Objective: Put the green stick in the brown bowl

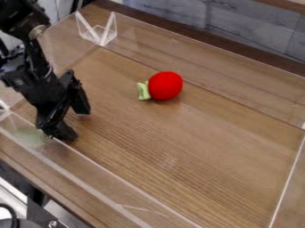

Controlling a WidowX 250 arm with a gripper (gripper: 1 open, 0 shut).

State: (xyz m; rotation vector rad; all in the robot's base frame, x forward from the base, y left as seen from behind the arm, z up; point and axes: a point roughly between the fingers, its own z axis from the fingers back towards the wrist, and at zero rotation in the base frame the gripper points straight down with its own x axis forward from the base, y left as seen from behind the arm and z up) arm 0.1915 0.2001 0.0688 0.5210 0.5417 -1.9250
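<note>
Black and low at the left side of the desk (202,125), the hand (56,116) hangs on a dark arm (28,53) that comes down from the upper left corner. Its fingers (62,127) point down at the wood and their tips are on or just above it, close to the clear wall (84,169) that runs along the front left edge. The fingers are apart, with wood showing between them. A small patch of green shows at the hand's lower left (49,132), between the fingers and the clear wall; it may be the green stick, but it is too small and too hidden to be sure, and I cannot tell whether the hand is pinching it or only standing over it.

Well apart to the right, near the middle of the desk, lies a red ball (165,85) with a small green piece (143,91) touching its left side. A clear folded stand (98,29) sits at the back left corner.
</note>
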